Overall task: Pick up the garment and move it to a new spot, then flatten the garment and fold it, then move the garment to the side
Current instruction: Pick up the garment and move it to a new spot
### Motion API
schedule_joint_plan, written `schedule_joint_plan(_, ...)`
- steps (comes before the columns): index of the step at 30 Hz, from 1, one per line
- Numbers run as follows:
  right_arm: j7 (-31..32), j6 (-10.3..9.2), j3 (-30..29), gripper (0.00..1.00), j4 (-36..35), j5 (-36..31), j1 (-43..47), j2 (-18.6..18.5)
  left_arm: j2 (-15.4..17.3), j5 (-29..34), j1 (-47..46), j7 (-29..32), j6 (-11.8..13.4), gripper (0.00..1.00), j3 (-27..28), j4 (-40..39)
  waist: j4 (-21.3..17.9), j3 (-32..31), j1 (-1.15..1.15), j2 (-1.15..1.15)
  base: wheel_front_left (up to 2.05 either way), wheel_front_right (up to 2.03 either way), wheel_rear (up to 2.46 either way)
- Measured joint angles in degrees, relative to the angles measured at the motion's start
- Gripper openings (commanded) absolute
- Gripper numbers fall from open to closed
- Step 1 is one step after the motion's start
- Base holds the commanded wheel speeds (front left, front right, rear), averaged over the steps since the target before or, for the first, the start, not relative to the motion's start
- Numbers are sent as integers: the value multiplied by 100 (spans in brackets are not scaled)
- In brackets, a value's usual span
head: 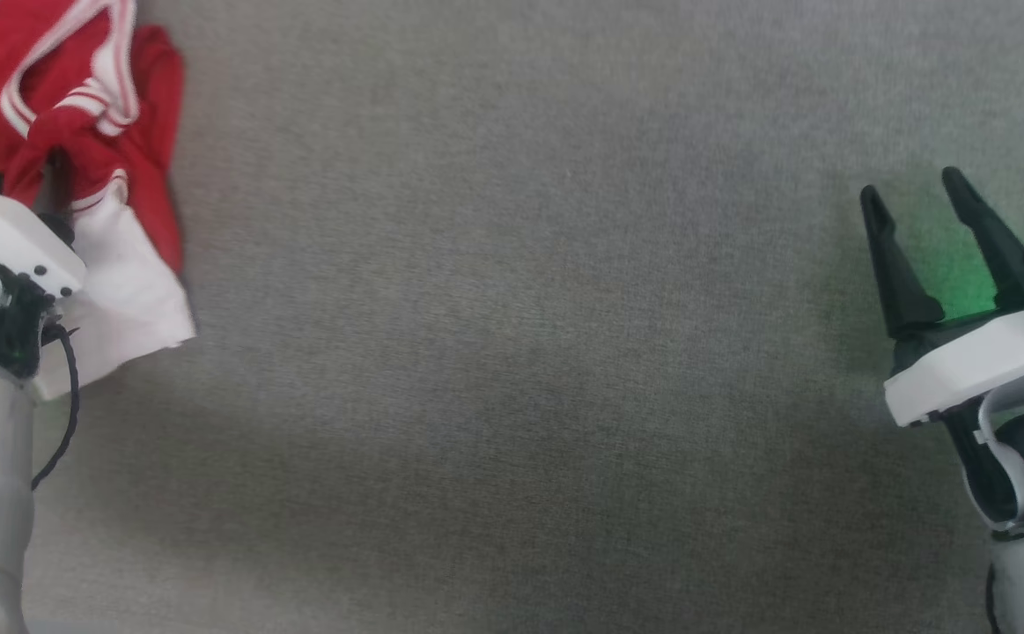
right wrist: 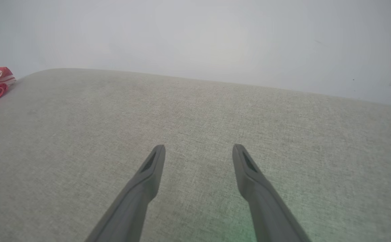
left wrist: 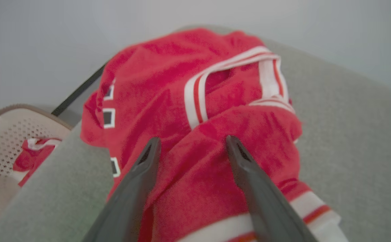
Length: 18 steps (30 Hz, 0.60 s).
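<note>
Jersey, red with white sleeves, lies bunched at the upper left of the grey worktop. Left hand is spread wide, fingers above its folds; right hand at right, likewise released.

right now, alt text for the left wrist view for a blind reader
A crumpled red garment with white striped trim lies on a grey fabric surface, with the left gripper open over it, dark fingers spread apart. At lower left, a pale perforated basket holds more red cloth.
</note>
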Motion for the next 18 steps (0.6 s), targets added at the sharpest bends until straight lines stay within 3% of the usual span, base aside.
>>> schedule_joint_plan(7,196,0,-115,100,-292,-10,-2,-80,25,-204,-772,1269,88,100,-31,1183,-102,394,0,0,0,0,0)
schedule_joint_plan(12,302,0,-193,100,-463,-16,3,-105,78,-330,-1198,2030,149,100,-42,1538,-109,539,0,1,0,0,0)
schedule_joint_plan(16,352,0,-250,100,-506,-16,3,-93,79,-442,-1281,2157,201,100,31,1616,-94,576,0,1,0,0,0)
schedule_joint_plan(18,352,-1,-300,100,-502,-18,4,-81,53,-464,-1277,1958,192,0,52,1650,-76,549,0,1,0,0,0)
